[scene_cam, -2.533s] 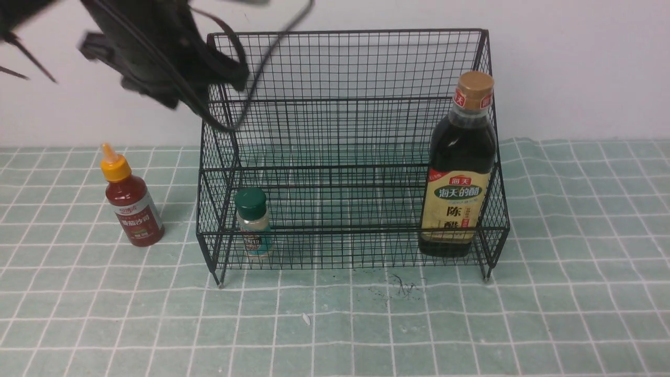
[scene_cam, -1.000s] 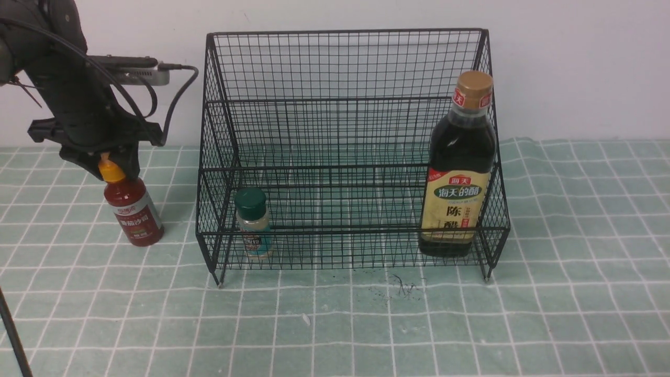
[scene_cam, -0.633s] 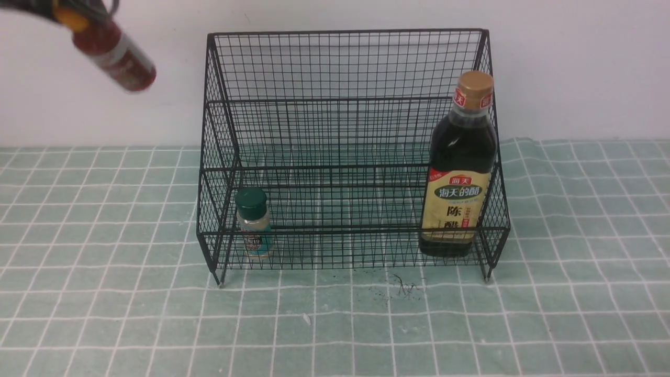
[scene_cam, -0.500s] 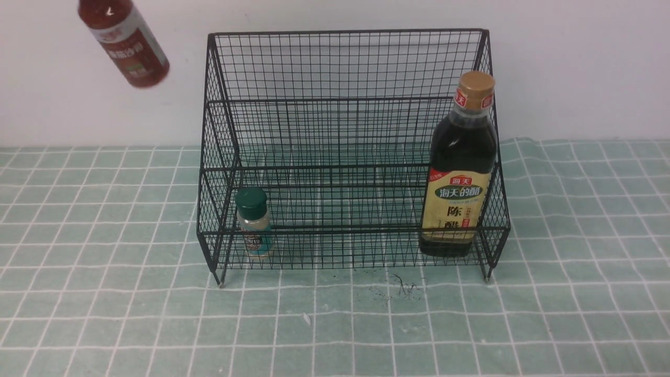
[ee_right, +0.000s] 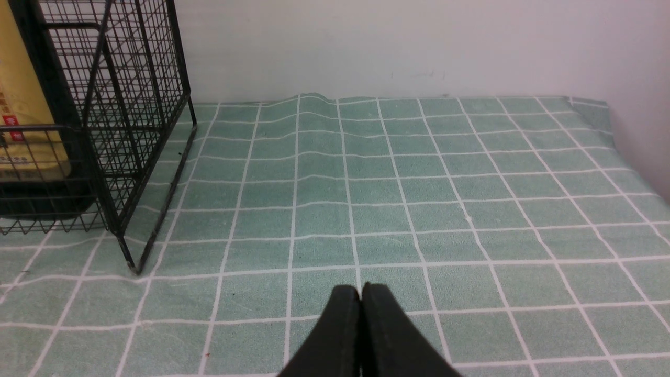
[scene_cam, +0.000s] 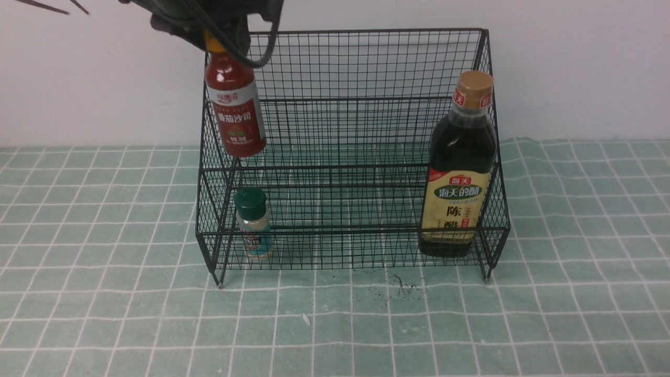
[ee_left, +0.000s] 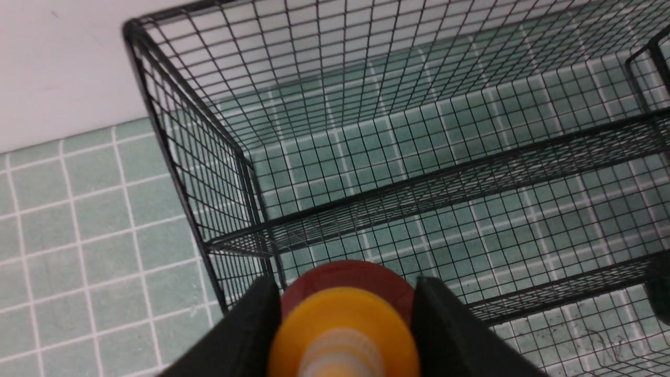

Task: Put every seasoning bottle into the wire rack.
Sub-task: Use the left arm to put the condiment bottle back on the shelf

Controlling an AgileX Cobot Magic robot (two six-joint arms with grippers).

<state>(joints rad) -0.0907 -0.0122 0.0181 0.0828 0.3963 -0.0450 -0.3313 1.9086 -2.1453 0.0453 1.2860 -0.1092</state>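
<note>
L gripper is clamping the red sauce bottle by its yellow nozzle cap, jaws partway closed on either side of it. The bottle is hanging nearly upright, long axis close to vertical w/ a slight tilt, base lowest. It's sitting in the air right over the left side wall of the wire rack, at the rack's left end, above the tiers and not resting on anything yet. Wrist view is looking straight down past the cap into the mesh: the side wall is lying just to one side of the bottle, the stepped tiers opening beyond it.

That's the relation to watch: the base is needing to go inward and down, clear of that side wall and the tier's front bar, prob. onto a tier at the left end.

Small shaker w/ green cap is already standing in the lower tier almost directly beneath, so a drop there is risking a knock. Vinegar bottle is standing at the far right of the lower tier, well apart.

R gripper is fully closed, holding nothing, hovering low over the green checked cloth on the bench, right of the rack.
</note>
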